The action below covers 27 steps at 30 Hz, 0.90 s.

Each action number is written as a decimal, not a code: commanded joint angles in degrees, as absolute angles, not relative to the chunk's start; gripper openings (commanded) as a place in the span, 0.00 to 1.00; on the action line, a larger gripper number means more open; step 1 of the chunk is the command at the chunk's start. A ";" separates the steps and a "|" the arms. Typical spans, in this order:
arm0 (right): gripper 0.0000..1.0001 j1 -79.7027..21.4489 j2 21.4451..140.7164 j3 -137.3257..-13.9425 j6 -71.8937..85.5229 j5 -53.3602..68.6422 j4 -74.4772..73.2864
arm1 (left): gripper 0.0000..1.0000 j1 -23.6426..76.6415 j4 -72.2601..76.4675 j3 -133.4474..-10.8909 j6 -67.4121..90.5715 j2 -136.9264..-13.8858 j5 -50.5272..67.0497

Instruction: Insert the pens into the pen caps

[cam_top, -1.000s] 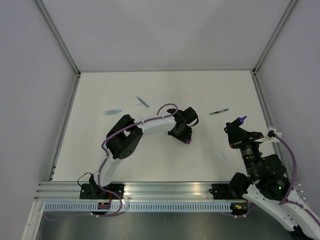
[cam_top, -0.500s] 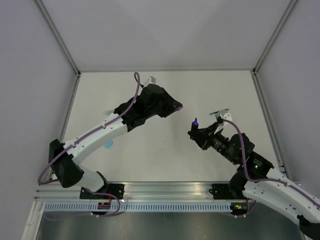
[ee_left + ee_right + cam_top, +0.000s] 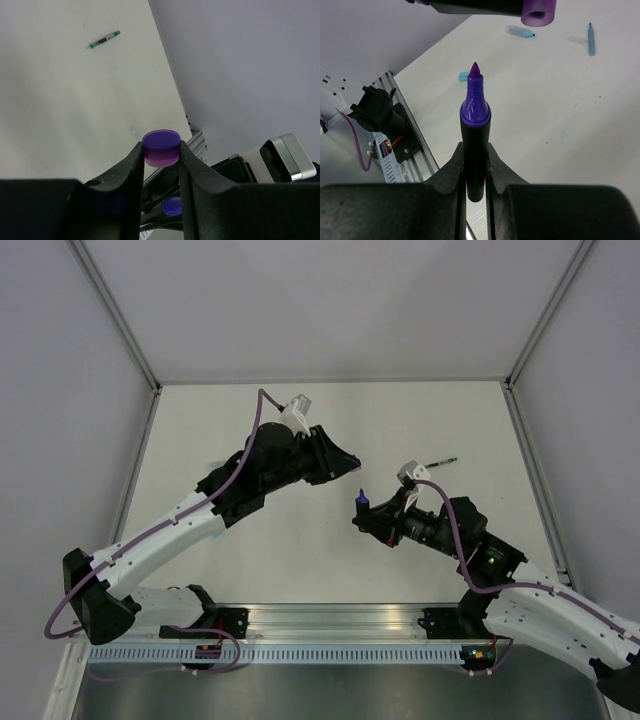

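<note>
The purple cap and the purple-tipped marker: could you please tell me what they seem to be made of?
The purple cap: likely moulded plastic, smooth and faintly translucent, with a soft sheen on its flat end. The marker: matte black plastic barrel with a glossier purple collar; the pointed tip may be felt, but that is unclear.

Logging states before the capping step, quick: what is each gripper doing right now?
Left gripper: closed, holding the purple cap.
Right gripper: closed, holding the black-and-purple marker, tip outward.

Overhead looks down; close, facing wrist views share purple cap [image 3: 161, 147]
</note>
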<state>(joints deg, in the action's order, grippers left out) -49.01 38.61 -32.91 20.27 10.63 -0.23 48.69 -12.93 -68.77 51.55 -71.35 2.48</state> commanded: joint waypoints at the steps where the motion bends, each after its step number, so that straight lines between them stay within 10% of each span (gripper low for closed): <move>1: 0.00 -49.04 40.43 -33.58 20.30 12.04 3.60 | 0.02 48.95 -7.91 -67.50 47.55 -69.35 8.78; 27: 0.00 -49.04 42.45 -32.78 22.41 8.00 5.27 | 0.02 49.57 -6.50 -61.52 47.46 -66.18 9.14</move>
